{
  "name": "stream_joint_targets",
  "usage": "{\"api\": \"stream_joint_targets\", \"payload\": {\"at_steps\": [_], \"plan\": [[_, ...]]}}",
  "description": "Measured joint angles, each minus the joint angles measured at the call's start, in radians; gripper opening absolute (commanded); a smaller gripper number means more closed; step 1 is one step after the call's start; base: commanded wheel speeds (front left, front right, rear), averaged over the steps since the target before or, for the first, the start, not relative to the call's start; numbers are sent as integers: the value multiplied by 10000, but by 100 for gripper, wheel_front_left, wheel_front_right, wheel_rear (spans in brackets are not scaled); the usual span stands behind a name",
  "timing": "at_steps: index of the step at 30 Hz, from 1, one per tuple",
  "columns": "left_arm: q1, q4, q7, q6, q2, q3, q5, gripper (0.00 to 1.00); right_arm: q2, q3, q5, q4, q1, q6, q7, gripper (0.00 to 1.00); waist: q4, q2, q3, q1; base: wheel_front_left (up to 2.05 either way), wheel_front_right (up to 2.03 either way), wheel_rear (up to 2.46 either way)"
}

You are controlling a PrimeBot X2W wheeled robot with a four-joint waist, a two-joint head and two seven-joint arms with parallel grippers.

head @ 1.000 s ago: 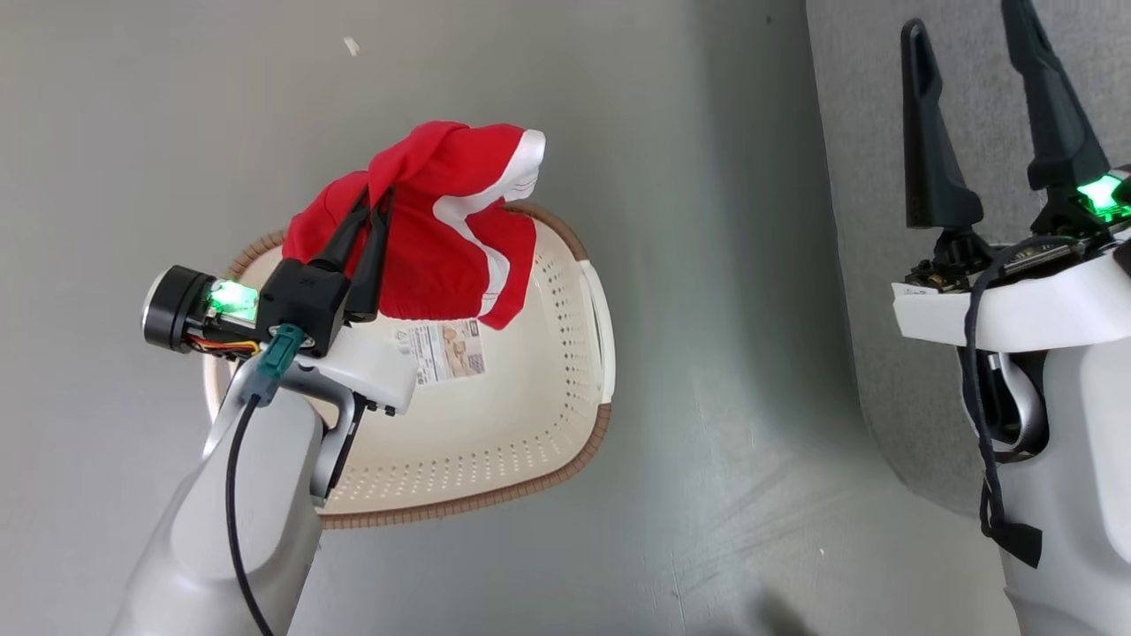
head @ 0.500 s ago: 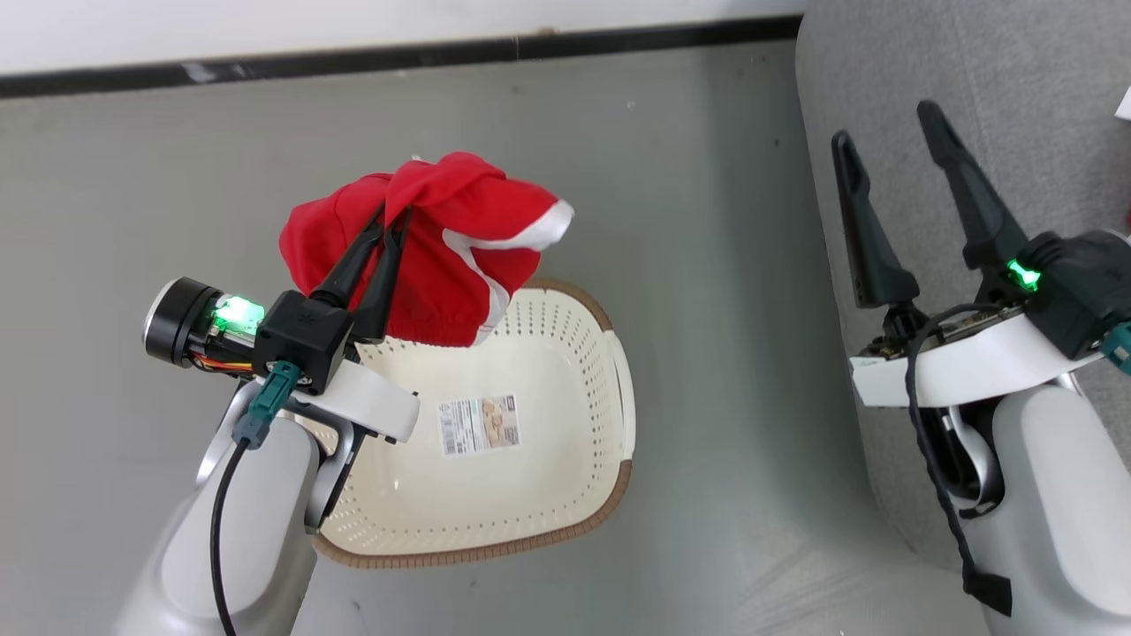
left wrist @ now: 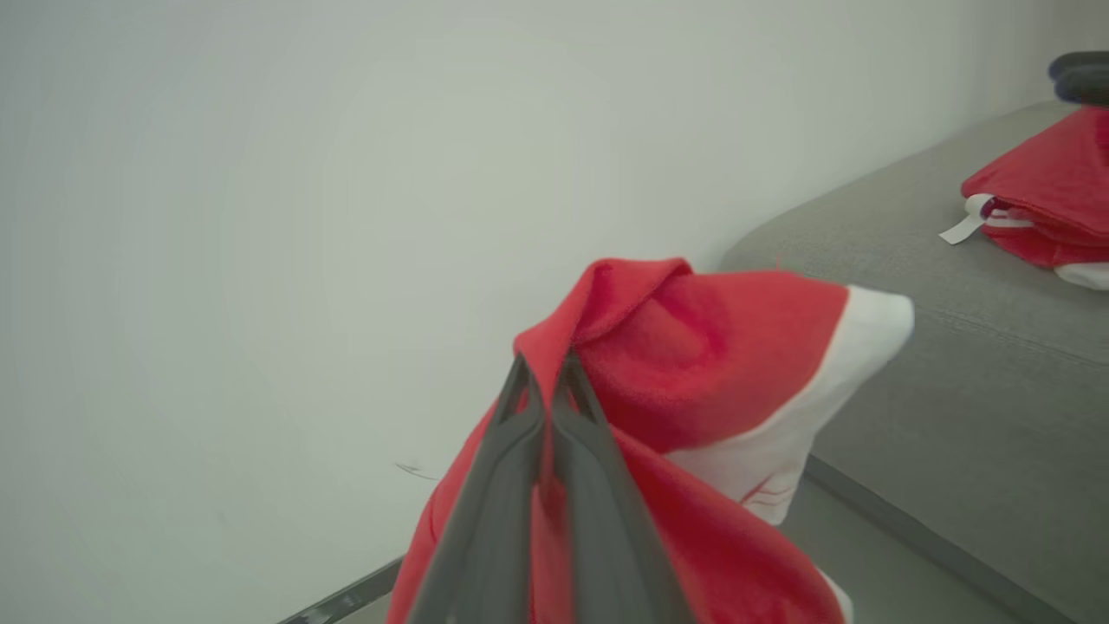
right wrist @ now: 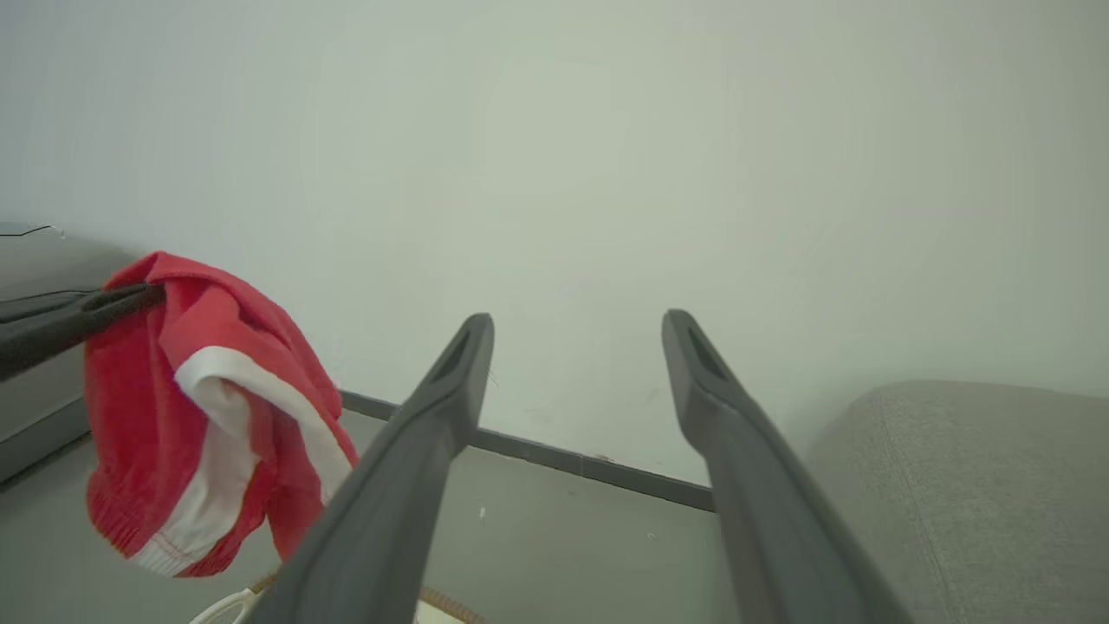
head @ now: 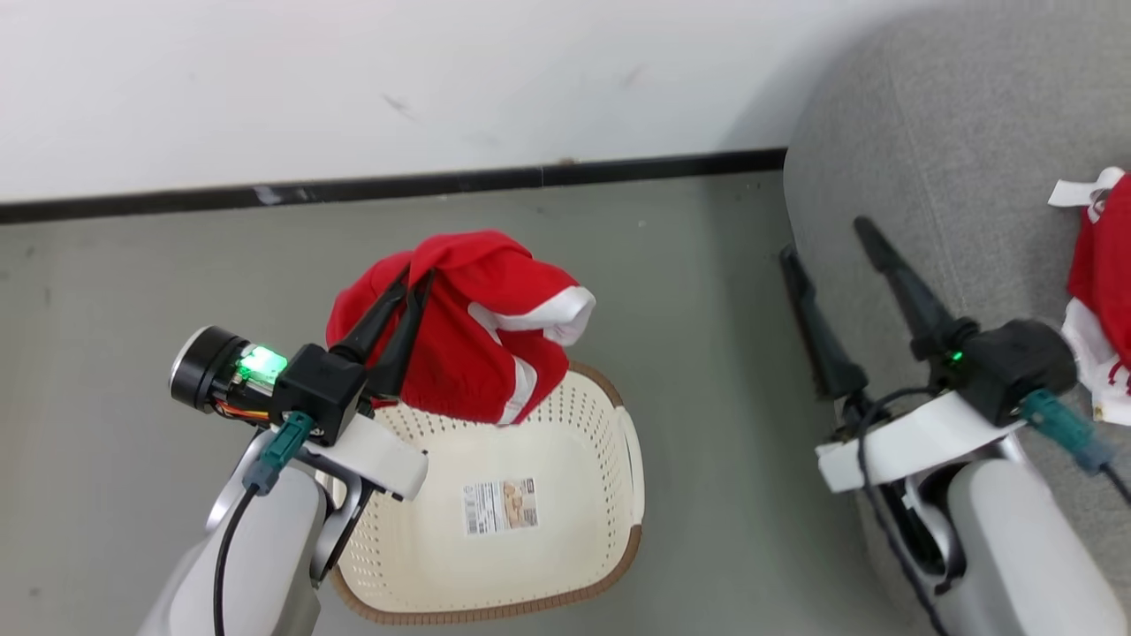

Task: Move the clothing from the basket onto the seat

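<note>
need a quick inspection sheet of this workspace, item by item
surface: grey floor; the basket stands on it, the sofa beside it
job's things: held garment, red with white trim, hangs above the basket's far rim; second garment lies on the sofa; the visible basket interior shows a paper label and no clothing
clutter: nothing seen
grippers: left gripper shut on the held garment; right gripper open, holding nothing, near the sofa's edge
cables: left cable runs down the forearm; right cable loops at the wrist
surroundings: white wall, black baseboard
</note>
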Motion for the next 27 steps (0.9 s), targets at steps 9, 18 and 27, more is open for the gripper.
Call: {"api": "stream_joint_targets", "payload": {"at_steps": [9, 18, 27], "plan": [[399, -42, 2, -270, 199, -318, 12, 0, -81, 685, 81, 382, 779, 0, 0, 100, 80, -1, -1065, 0, 0, 0, 0], [545, -376, 236, -527, 230, -742, 12, 0, -426, 1728, 81, 918, 1456, 0, 2, 100, 120, 0, -1962, 0, 0, 0, 0], [545, -936, 518, -706, 159, -1283, 12, 0, -892, 2652, 58, 1189, 1443, 0, 2, 100, 123, 0, -2571, 0, 0, 0, 0]]}}
